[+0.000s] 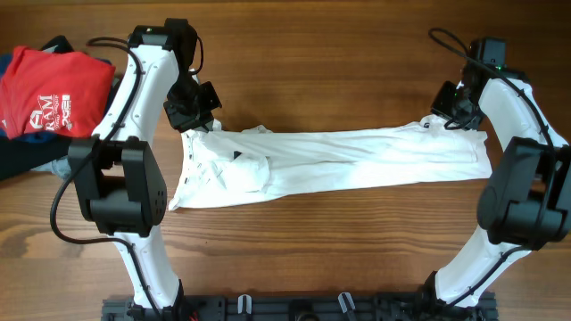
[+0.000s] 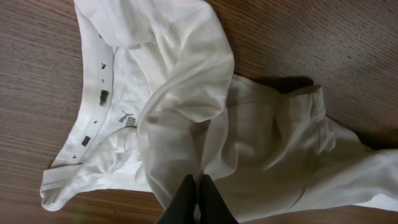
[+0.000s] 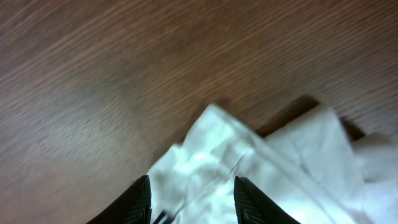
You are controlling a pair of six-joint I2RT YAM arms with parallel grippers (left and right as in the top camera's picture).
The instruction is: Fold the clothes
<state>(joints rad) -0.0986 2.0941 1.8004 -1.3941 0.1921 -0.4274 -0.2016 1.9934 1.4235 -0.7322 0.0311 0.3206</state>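
Observation:
The clothes [image 1: 339, 160], a white T-shirt, lie in a long narrow band across the middle of the wooden table. At the band's left end my left gripper [image 1: 193, 112] is shut, and the left wrist view shows a fold of the clothes [image 2: 186, 93] pinched between the gripper's [image 2: 198, 186] dark fingers. The collar with a small label [image 2: 127, 117] lies bunched at that end. My right gripper [image 1: 451, 111] hangs over the far right corner. In the right wrist view the right gripper [image 3: 191, 190] is open, its fingers either side of the white corner [image 3: 217, 149].
A red shirt with a white logo [image 1: 53, 89] lies on dark blue and grey garments [image 1: 27, 159] at the table's left edge. Bare wood [image 1: 321, 62] lies behind the band and in front of it [image 1: 321, 241].

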